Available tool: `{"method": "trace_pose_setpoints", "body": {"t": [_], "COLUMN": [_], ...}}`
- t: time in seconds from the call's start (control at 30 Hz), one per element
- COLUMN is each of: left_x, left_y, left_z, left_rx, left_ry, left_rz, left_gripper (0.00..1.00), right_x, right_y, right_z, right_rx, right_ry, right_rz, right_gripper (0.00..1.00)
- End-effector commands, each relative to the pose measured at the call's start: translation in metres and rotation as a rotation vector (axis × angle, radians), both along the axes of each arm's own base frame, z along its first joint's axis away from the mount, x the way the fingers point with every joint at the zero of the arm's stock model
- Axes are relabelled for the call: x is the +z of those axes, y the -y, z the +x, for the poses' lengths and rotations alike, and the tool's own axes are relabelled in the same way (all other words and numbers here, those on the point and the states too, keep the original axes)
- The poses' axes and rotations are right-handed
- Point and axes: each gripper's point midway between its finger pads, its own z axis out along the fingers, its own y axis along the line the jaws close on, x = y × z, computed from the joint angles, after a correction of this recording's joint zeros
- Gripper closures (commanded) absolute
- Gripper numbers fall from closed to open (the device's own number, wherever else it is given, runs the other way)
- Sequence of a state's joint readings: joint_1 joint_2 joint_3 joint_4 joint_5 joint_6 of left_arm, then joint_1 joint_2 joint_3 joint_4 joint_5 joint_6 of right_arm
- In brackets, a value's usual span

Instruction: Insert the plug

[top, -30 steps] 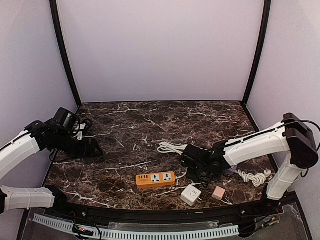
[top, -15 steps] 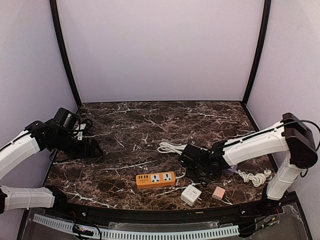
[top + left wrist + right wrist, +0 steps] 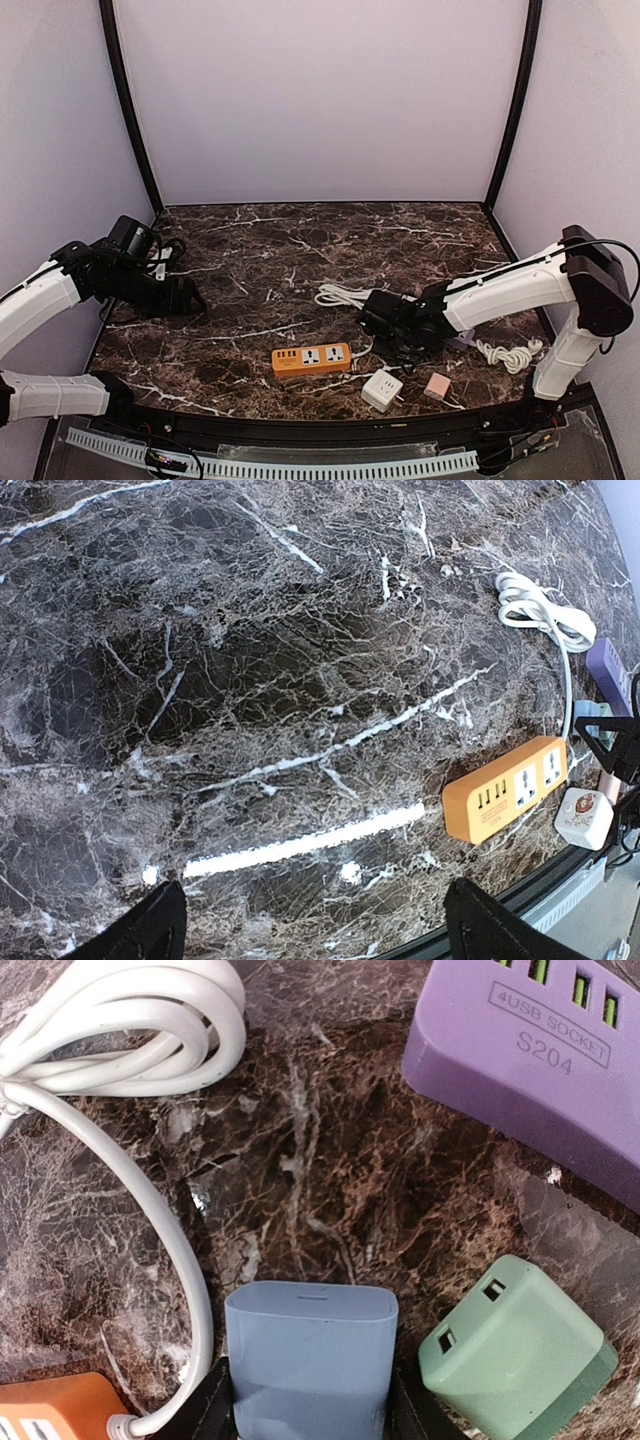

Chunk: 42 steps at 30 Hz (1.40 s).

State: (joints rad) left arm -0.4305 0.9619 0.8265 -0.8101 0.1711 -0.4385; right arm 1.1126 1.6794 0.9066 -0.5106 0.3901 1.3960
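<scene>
Right wrist | blue plug clamped inside right claw | left claw spread apart

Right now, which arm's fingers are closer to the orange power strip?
Right. The right fingers, gripping a blue-grey charger block, sit just right of the orange rectangular power strip; the left fingers hang far off over the dark marble table.

Marble table; orange power strip

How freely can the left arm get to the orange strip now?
Probably yes: only bare table lies between the open left gripper and the orange strip. The right gripper, holding the blue plug, is near the strip's far end.
</scene>
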Motion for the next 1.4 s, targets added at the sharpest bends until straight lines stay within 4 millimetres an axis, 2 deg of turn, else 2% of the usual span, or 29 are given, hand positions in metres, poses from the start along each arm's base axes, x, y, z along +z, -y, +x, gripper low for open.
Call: {"method": "trace_pose_setpoints", "body": {"t": [0.0, 0.13, 0.23, 0.37, 0.47, 0.57, 0.77, 1.2, 1.37], "left_x": [0.001, 0.000, 0.002, 0.013, 0.021, 0.019, 0.023, 0.045, 0.056], "left_y": [-0.001, -0.001, -0.001, -0.001, -0.006, -0.011, -0.008, -0.003, 0.008], "left_z": [-0.003, -0.003, -0.004, -0.003, 0.000, -0.002, -0.001, 0.008, 0.007], "left_rx": [-0.002, -0.001, -0.002, 0.001, 0.018, 0.031, 0.028, 0.036, 0.027], "left_ry": [-0.011, -0.014, -0.015, 0.006, 0.038, 0.027, 0.018, 0.052, 0.043], "left_rz": [0.012, 0.014, 0.010, 0.001, 0.016, 0.041, 0.032, 0.006, -0.062], "left_gripper": [0.09, 0.09, 0.09, 0.03, 0.01, 0.01, 0.01, 0.01, 0.01], "right_x": [-0.019, -0.009, 0.003, 0.021, 0.036, 0.052, 0.082, 0.127, 0.151], "right_y": [0.022, 0.016, 0.013, 0.013, 0.011, 0.008, 0.002, -0.011, -0.015], "right_z": [-0.017, -0.015, -0.010, -0.006, -0.002, 0.003, 0.010, 0.035, 0.046], "right_rx": [0.009, 0.050, 0.085, 0.122, 0.168, 0.207, 0.283, 0.459, 0.538], "right_ry": [-0.068, -0.032, 0.003, 0.055, 0.101, 0.141, 0.208, 0.310, 0.385], "right_rz": [-0.101, -0.092, -0.086, -0.067, -0.056, -0.050, -0.025, 0.046, 0.067], "right_gripper": [0.57, 0.60, 0.69, 0.76, 0.90, 1.00, 1.00, 1.00, 1.00]}}
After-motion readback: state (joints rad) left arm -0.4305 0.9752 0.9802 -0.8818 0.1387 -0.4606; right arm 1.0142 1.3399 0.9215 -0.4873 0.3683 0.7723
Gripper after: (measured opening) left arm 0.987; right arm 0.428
